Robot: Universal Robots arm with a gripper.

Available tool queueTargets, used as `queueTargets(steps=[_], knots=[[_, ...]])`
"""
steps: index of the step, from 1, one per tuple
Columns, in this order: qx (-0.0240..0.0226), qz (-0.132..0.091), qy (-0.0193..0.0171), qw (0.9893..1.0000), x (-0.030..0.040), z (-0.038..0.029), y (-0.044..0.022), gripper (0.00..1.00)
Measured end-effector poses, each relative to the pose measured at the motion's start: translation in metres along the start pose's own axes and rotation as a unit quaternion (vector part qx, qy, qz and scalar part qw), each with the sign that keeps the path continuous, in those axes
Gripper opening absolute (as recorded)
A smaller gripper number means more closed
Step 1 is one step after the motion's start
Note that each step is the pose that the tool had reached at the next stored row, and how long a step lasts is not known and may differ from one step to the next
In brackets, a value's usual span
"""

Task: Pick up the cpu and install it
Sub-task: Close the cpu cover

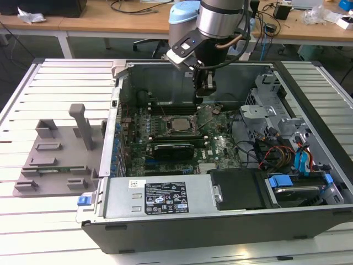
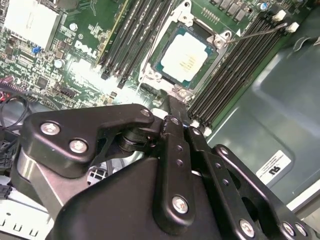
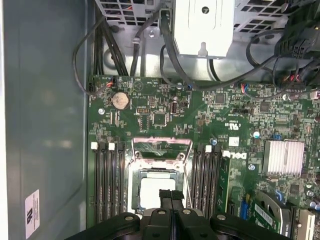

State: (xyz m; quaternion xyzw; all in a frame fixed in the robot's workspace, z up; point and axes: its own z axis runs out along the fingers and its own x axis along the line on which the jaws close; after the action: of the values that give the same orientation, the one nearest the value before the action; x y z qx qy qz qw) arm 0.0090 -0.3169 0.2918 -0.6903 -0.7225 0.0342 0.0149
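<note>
One tool (image 1: 207, 91) is hanging over the open computer case (image 1: 220, 221) on the desk (image 1: 60, 77), its fingers (image 3: 164, 196) pressed together and gripping nothing. The cpu (image 2: 184, 61) is lying flat in the motherboard socket (image 2: 161, 40), between black memory slots (image 3: 107, 185), slightly toward the exterior view's left of the tool.

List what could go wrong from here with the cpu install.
1. The cpu lies in the socket with the load plate raised and the lever unlatched, so a nudge might shift it.
2. The gripper hangs above the cpu; coming down off-centre, it could strike the memory slots beside the socket.
</note>
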Motion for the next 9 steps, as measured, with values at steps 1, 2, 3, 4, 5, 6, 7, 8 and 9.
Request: queueTargets(steps=[1,2,3,4,5,6,7,8,9], knots=[[0.0000,0.000,0.0000,1.0000,0.0000,0.0000,0.0008,0.11],[0.0000,0.000,0.0000,1.0000,-0.0001,-0.0001,0.0015,0.11],[0.0000,0.000,0.0000,1.0000,-0.0002,-0.0002,0.0030,0.11],[0.0000,0.000,0.0000,1.0000,-0.0002,-0.0003,0.0050,0.11],[0.0000,0.000,0.0000,1.0000,-0.0003,-0.0004,0.0066,0.11],[0.0000,-0.001,-0.0001,1.0000,-0.0004,-0.0006,0.0087,0.11],[0.0000,-0.001,0.0000,1.0000,-0.0005,-0.0007,0.0099,0.11],[0.0000,-0.001,-0.0001,1.0000,-0.0005,-0.0007,0.0110,0.11],[0.0000,-0.001,0.0000,1.0000,-0.0006,-0.0008,0.0123,0.11]])
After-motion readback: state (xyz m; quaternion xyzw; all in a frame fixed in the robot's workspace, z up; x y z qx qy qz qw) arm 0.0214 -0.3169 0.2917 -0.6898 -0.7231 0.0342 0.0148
